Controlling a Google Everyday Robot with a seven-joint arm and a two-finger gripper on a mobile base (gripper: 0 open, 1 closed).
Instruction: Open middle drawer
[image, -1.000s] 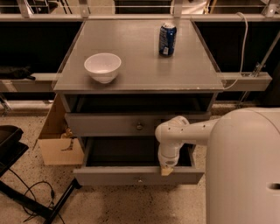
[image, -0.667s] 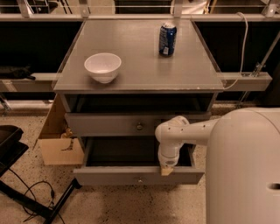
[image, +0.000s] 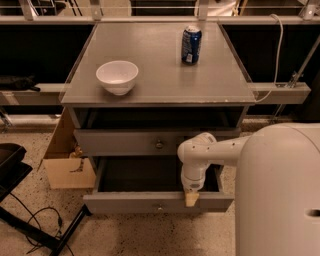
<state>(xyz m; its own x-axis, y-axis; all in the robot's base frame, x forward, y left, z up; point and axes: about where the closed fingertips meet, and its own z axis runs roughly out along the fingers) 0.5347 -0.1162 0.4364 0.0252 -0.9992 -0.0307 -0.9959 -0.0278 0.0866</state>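
Observation:
The middle drawer (image: 125, 202) is a wide, shallow grey drawer with a small round knob (image: 159, 206). It stands pulled out, and its dark grey inside (image: 140, 175) shows. My gripper (image: 191, 199) points down at the top edge of the drawer front, right of the knob. My white arm (image: 215, 150) reaches in from the right. The taller-fronted drawer (image: 125, 142) above, with the same kind of knob (image: 159, 144), is pushed in much further. The lowest drawer front is hidden.
On the cabinet top (image: 160, 70) stand a white bowl (image: 117, 76) and a blue can (image: 191, 45). A cardboard box (image: 67, 165) sits on the floor to the left. A black stand and cables (image: 30, 225) lie at the lower left. My white body (image: 280, 195) fills the lower right.

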